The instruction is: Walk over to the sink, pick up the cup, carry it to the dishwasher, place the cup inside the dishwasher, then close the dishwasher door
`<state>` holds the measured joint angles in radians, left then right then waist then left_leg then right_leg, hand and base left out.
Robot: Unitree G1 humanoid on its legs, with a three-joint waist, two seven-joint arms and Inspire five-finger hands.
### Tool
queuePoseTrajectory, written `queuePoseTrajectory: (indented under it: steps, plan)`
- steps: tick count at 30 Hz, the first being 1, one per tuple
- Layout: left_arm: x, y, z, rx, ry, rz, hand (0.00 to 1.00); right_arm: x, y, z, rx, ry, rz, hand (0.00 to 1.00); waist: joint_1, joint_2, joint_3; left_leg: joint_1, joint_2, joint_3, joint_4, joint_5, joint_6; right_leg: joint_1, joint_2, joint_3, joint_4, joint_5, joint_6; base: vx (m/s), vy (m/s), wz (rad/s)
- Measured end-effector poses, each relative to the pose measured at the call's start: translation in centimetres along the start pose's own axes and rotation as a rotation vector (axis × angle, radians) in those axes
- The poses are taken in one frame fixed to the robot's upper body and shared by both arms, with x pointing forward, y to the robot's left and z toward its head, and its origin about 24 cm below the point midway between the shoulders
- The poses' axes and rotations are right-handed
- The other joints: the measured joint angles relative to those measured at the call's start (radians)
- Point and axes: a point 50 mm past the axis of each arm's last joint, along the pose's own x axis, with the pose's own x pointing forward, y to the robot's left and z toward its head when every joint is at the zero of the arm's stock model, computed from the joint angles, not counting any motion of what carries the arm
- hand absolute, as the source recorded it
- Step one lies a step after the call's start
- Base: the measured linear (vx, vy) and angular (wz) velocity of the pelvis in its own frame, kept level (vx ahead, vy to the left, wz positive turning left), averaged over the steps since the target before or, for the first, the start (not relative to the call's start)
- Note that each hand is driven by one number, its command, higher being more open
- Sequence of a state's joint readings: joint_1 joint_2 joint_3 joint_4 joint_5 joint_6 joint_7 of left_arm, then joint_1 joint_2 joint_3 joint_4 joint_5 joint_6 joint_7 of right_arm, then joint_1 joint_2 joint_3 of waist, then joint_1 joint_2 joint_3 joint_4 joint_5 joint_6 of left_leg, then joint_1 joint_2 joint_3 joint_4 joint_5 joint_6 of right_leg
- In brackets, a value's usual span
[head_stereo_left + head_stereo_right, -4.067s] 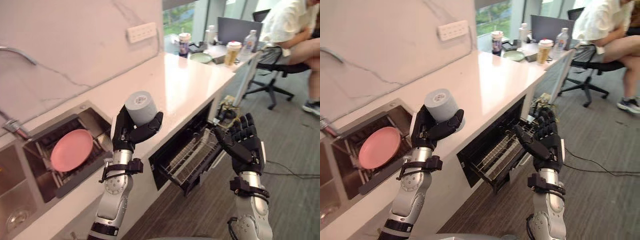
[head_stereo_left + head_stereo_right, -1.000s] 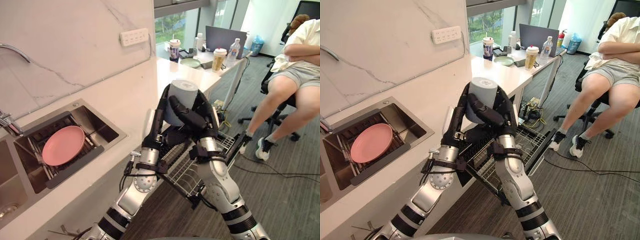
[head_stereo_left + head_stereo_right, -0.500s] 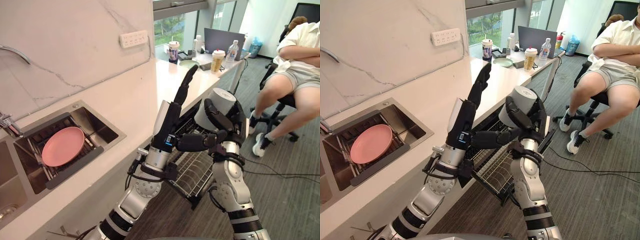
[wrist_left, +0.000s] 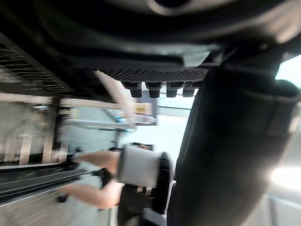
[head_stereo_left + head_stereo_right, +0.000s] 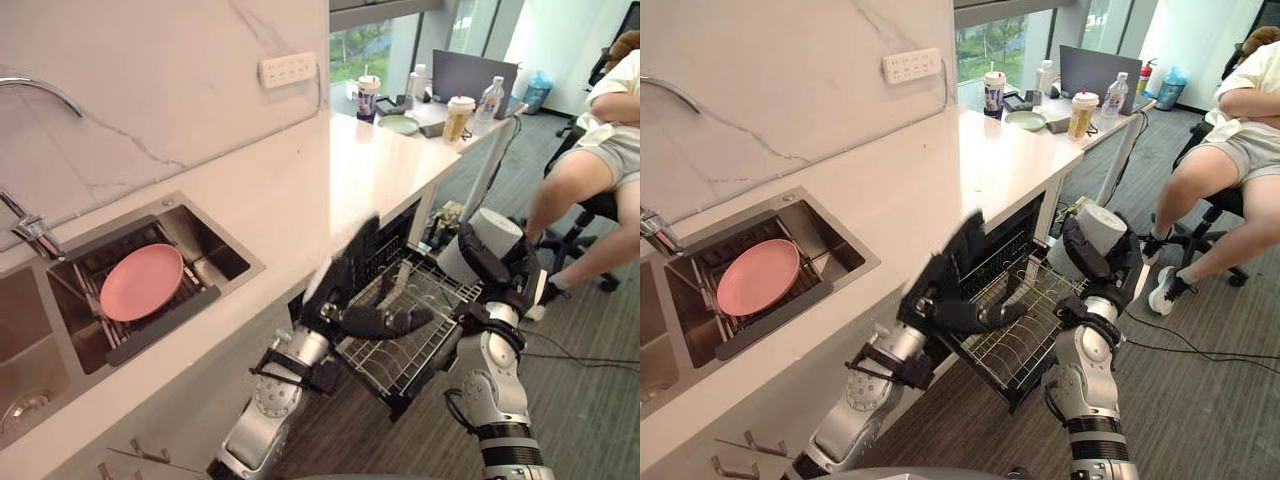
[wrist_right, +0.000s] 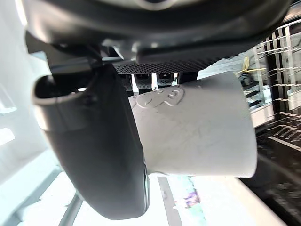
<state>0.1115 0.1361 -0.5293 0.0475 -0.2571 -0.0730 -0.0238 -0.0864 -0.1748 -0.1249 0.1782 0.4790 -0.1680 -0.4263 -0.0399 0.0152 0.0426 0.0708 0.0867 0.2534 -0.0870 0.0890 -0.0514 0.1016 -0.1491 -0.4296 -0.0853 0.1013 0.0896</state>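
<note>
The grey cup (image 5: 497,232) is tilted in my right hand (image 5: 518,282), which is shut on it above the outer edge of the pulled-out dishwasher rack (image 5: 415,350). In the right wrist view the cup (image 6: 197,132) lies against the palm with the thumb (image 6: 103,141) across it. My left hand (image 5: 350,305) is open, held low over the inner part of the rack in front of the dishwasher opening (image 5: 1005,240), with nothing in it. The left wrist view catches the cup (image 4: 138,167) beyond its thumb.
A sink (image 5: 215,235) in the white counter (image 5: 370,160) holds a pink plate (image 5: 140,282) on a drying rack. A person (image 5: 600,140) sits on an office chair to the right. Cups, a bottle and a laptop stand on the far desk (image 5: 440,110).
The cup went from my left hand to my right. Since half a second ago the open left hand has moved sideways over the rack, and the right hand has carried the cup lower and further right.
</note>
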Motion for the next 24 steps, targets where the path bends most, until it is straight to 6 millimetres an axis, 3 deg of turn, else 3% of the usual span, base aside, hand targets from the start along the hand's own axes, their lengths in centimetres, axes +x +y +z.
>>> queuePoseTrajectory:
  steps: [1,4,7,10,14,19,24]
  plan:
    - [-1.0,0.4,-2.8,-0.015,0.136,0.025,1.0,0.4,-0.6,-0.2,-0.029,0.014,0.006,0.0,0.002,0.0,0.0,-0.009,-0.001,-0.011,0.001,0.002,0.0,-0.002,0.0,-0.012,0.0,-0.001,0.001,0.03,-0.007,0.31]
    - [-4.6,1.4,-8.4,-0.038,0.407,0.092,1.0,1.1,-2.0,-1.4,-0.085,0.072,0.001,0.0,0.012,-0.001,0.001,-0.02,-0.007,-0.033,0.001,0.005,-0.002,-0.002,0.0,-0.034,0.0,-0.006,0.003,0.03,-0.007,0.22]
    - [-7.4,2.7,-11.1,0.034,0.55,0.149,1.0,1.4,-3.4,-2.9,-0.143,0.147,-0.009,0.0,0.023,-0.002,0.003,-0.029,-0.013,-0.062,0.001,0.015,0.0,0.006,-0.004,-0.063,0.0,-0.009,0.005,0.01,0.0,0.29]
    - [-9.1,4.2,-12.1,0.112,0.618,0.242,1.0,1.5,-3.9,-4.1,-0.167,0.21,-0.005,0.0,0.031,-0.002,0.004,-0.034,-0.021,-0.08,0.001,0.02,0.005,0.009,-0.009,-0.081,0.0,-0.01,0.006,-0.02,0.027,0.2]
    - [-10.9,7.2,-13.2,0.151,0.698,0.458,1.0,1.4,-3.1,-4.9,-0.253,0.232,0.085,0.0,0.042,-0.003,0.034,-0.036,-0.025,-0.107,-0.003,0.023,0.005,0.022,-0.011,-0.105,0.0,-0.013,0.01,-0.05,0.034,0.18]
    - [-11.2,9.3,-13.1,0.172,0.706,0.574,1.0,2.2,-1.6,-5.7,-0.322,0.282,0.145,0.0,0.056,0.0,0.069,-0.049,-0.028,-0.126,-0.004,0.032,0.008,0.023,-0.013,-0.123,0.0,-0.017,0.009,-0.03,0.024,0.13]
    - [-11.3,10.1,-12.9,0.179,0.673,0.622,1.0,2.3,-1.8,-6.5,-0.373,0.337,0.176,0.0,0.073,0.002,0.091,-0.055,-0.033,-0.134,0.0,0.038,0.013,0.023,-0.016,-0.128,0.003,-0.009,0.009,0.04,0.005,0.06]
